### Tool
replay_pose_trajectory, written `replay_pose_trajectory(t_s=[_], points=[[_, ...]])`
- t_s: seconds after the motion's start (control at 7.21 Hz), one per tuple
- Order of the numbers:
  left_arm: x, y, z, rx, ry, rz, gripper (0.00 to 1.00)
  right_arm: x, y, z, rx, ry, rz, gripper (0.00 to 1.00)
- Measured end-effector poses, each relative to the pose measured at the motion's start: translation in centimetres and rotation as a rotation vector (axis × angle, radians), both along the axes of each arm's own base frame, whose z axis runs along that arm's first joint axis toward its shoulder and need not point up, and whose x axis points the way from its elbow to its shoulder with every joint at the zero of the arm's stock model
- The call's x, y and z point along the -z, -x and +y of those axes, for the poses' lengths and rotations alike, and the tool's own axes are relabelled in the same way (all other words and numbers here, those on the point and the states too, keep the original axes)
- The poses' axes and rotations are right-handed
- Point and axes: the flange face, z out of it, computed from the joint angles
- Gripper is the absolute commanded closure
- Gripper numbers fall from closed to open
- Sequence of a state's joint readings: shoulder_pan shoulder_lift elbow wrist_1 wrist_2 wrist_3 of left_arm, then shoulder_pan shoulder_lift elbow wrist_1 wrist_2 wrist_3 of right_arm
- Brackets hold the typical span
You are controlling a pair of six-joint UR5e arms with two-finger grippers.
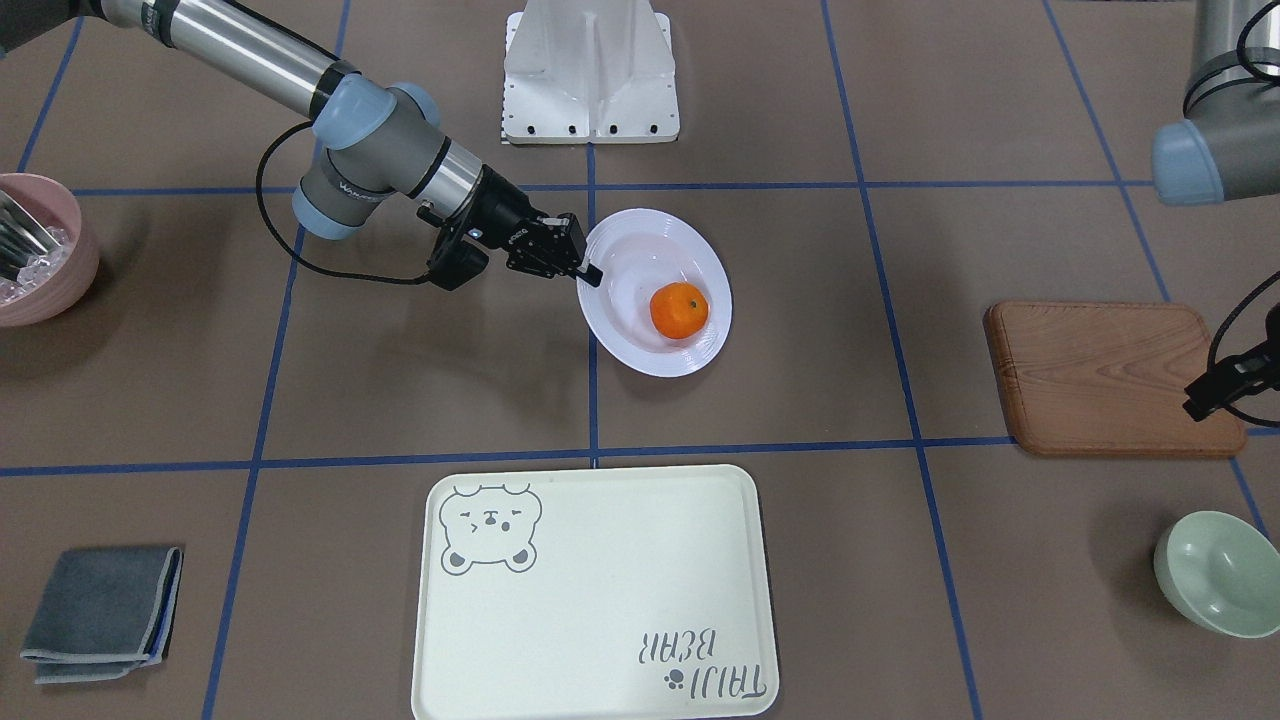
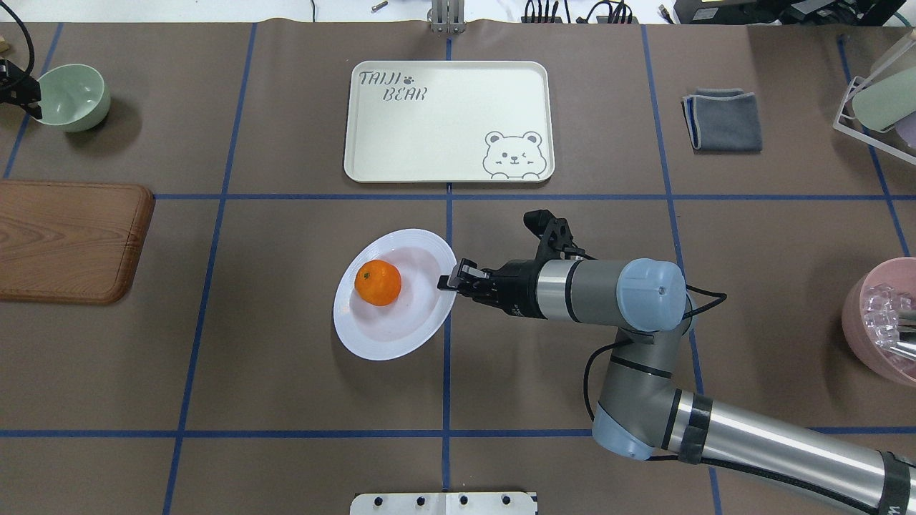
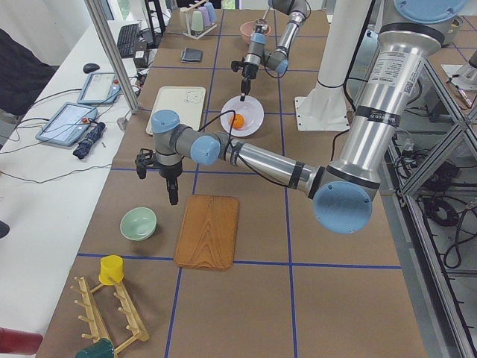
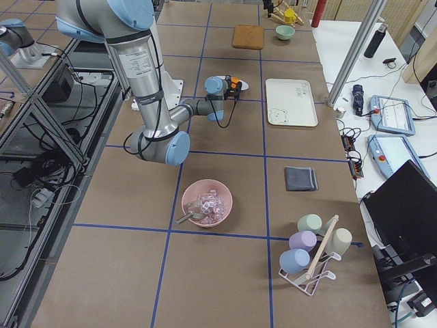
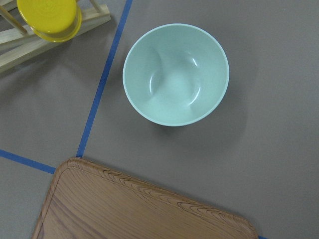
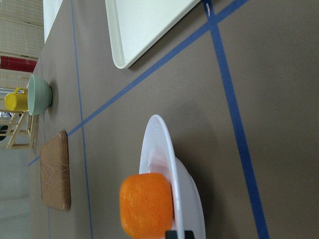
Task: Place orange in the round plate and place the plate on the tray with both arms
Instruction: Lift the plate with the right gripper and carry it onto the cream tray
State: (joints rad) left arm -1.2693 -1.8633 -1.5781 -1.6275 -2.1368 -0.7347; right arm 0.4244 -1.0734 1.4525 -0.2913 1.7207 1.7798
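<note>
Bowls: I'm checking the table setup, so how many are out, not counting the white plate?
2. A green bowl sits near the wooden board on the robot's left side; a pink bowl holding clear cubes sits on its right side. No others show.

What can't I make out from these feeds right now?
- Left end effector: cut off at the frame edge in front and overhead views, small in the left side view; open or shut unclear.
- Right end effector on the round plate: rim hides the underside finger; grip unconfirmed.
- Orange: partly hidden by the right arm in the right side view.
</note>
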Motion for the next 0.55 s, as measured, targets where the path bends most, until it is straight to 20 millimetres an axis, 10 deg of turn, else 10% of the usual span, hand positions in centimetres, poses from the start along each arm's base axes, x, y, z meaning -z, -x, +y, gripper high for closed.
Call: replay_pose_trajectory(t_s=[0.55], points=[[0.0, 0.0, 0.0, 0.000, 0.001, 0.000, 0.01, 1.7, -2.8, -4.2, -0.146, 0.075, -0.075, 1.00]])
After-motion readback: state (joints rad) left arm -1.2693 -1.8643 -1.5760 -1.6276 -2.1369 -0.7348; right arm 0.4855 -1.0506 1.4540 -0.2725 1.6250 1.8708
